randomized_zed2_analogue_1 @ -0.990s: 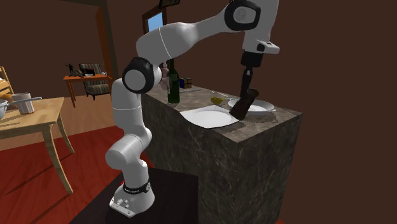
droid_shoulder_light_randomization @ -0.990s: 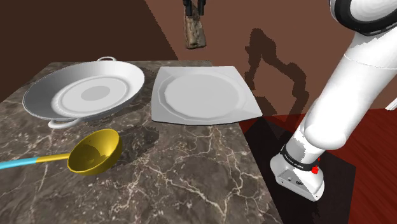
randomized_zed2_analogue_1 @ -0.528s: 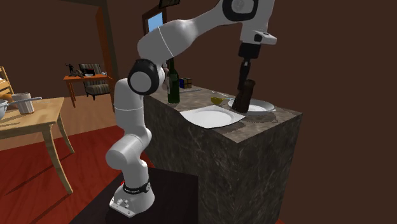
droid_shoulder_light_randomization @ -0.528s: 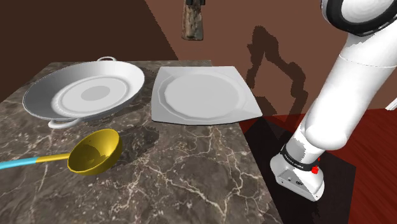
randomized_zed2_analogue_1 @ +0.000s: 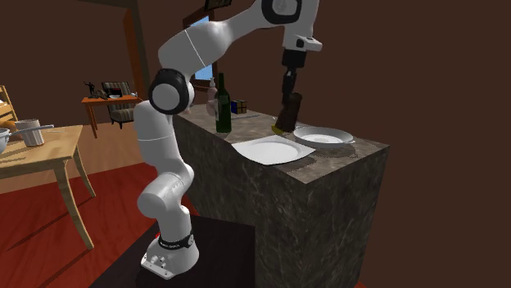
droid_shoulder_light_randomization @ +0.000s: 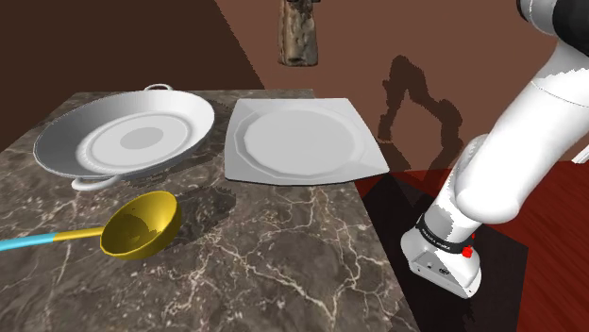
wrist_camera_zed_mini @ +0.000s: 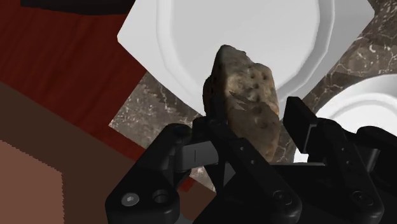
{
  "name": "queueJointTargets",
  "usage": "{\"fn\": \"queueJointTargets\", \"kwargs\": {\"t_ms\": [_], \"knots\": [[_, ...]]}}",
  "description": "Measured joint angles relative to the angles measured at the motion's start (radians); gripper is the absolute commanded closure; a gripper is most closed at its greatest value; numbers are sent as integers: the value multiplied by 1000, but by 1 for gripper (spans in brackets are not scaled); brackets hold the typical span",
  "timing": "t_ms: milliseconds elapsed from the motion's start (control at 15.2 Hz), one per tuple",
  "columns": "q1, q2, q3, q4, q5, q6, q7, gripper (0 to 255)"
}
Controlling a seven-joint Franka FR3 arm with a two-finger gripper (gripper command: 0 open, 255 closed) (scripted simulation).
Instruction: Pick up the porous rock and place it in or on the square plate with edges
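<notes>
The gripper [wrist_camera_zed_mini: 254,141] is clamped on the porous rock [wrist_camera_zed_mini: 245,95]. Its two black fingers press the brownish, pitted stone from either side, so the stone stands out lengthwise beyond the fingertips. Over the last second the arm has swung this load toward the second exterior view's left. The rock hung tilted a second ago and now hangs close to upright, and it has come no lower. Straight beyond the rock's tip, along the line of the fingers, lies the square plate [wrist_camera_zed_mini: 191,38], white with a raised border. The tip overlaps the plate's near rim and the edge of its well rather than its centre. Off to one side of the fingers sits the round white dish [wrist_camera_zed_mini: 366,105], and under both is the dark veined countertop [wrist_camera_zed_mini: 149,108]. The yellow ladle [droid_shoulder_light_randomization: 142,224] lies well away from the tool. In the shoulder view the rock shows high above the plate's far edge, so it is hard to say from that angle whether it is truly over the plate or a little past it. I judge the carry nearly finished: the pick is done and the rock is well clear of the plate. What remains is a small centring correction and a descent before letting go.
</notes>
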State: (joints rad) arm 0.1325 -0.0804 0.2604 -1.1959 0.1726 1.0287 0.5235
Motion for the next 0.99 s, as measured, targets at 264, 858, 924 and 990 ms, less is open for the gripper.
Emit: {"fn": "queueJointTargets", "kwargs": {"t_ms": [264, 858, 924, 990], "knots": [[27, -69, 34, -47, 34, -8, 77, 255], [46, -178, 54, -228, 67, 75, 108, 255], [46, -193, 53, -265, 69, 97, 102, 255], [47, -201, 53, -287, 70, 111, 99, 255]]}}
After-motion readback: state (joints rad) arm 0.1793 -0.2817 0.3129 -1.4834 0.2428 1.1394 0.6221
